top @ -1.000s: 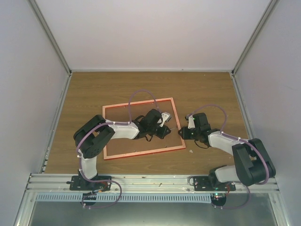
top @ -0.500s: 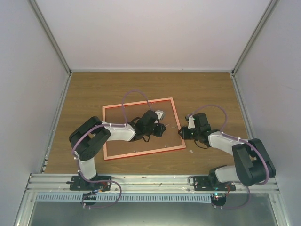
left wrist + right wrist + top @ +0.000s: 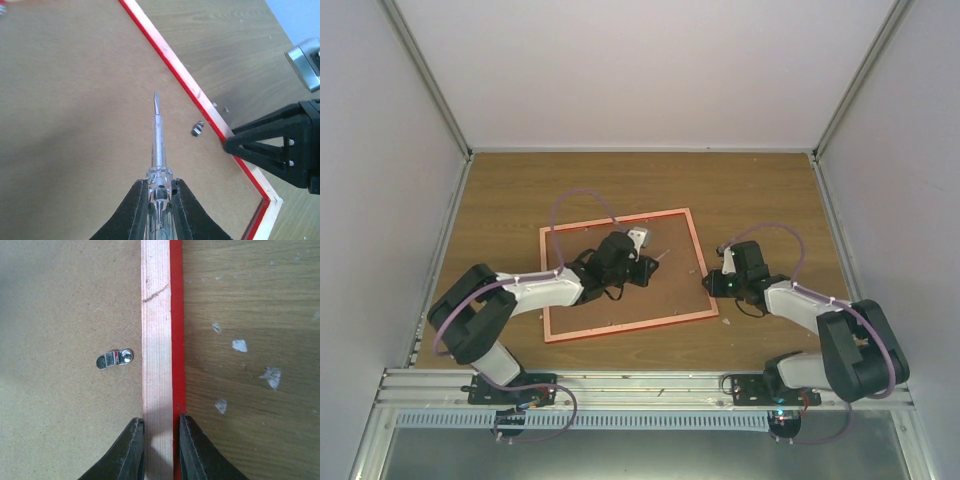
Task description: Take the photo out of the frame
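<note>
The frame [image 3: 622, 324] lies face down on the table, its brown board back [image 3: 610, 300] upward. The photo is hidden under the board. My left gripper [image 3: 642, 262] is shut on a clear-handled flat screwdriver [image 3: 158, 135]; its blade tip hovers over the board, short of the red right rail [image 3: 170, 57]. A small metal tab [image 3: 197, 128] lies on the board near that rail. My right gripper [image 3: 710, 283] is shut on the frame's right rail [image 3: 160, 340], one finger each side. A turned metal tab [image 3: 115, 359] sits just left of the rail.
White flecks [image 3: 240, 345] lie on the wooden table right of the frame. White walls close in the table on three sides. The right gripper's black finger [image 3: 270, 145] shows at the rail in the left wrist view.
My left arm has swung left and risen a little, drawing the screwdriver back from the frame's right rail toward the board's middle. The right gripper has stayed on the rail.
</note>
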You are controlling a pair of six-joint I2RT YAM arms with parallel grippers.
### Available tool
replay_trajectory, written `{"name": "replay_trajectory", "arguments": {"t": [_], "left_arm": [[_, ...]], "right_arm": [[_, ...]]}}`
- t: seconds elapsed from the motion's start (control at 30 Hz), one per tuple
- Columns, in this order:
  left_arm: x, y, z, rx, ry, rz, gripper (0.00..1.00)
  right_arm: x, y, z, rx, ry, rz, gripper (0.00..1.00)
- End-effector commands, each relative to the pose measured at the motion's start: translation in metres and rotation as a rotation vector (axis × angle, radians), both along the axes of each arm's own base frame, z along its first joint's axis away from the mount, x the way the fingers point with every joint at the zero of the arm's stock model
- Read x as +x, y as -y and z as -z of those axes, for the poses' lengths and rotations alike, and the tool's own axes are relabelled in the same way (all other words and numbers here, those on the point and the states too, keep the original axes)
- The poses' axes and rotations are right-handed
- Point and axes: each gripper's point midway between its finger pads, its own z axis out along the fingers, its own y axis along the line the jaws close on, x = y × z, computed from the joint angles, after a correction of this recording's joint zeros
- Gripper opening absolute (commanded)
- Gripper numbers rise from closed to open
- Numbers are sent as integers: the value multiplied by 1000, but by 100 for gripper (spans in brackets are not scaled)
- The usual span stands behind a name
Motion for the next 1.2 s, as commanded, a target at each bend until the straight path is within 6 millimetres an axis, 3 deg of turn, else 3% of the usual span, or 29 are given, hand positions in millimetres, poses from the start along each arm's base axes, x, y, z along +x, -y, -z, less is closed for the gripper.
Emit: {"name": "replay_trajectory", "arguments": {"t": [0.0,0.13,0.27,0.53,0.73,0.83,1.0,1.17], "left_arm": [[8,-31,-11,2,21,-90,0],[11,-65,-13,28,20,-170,0],[11,-96,-17,47,25,-224,0],[9,-140,-30,48,63,-288,0],[8,-133,-47,16,96,-216,0],[6,-131,-51,20,88,-185,0],[4,-131,-63,13,106,-159,0],[2,-131,-68,-3,106,-151,0]], "right_arm": [[-20,14,13,-58,-88,49,5],[-18,16,5,-73,-75,53,11],[-12,14,-7,-85,-48,23,27],[37,-7,-54,-104,85,-98,55],[92,-35,-78,-146,189,-266,74],[125,-48,-78,-175,212,-337,75],[166,-64,-64,-258,250,-488,76],[187,-73,-36,-320,246,-626,76]]}}
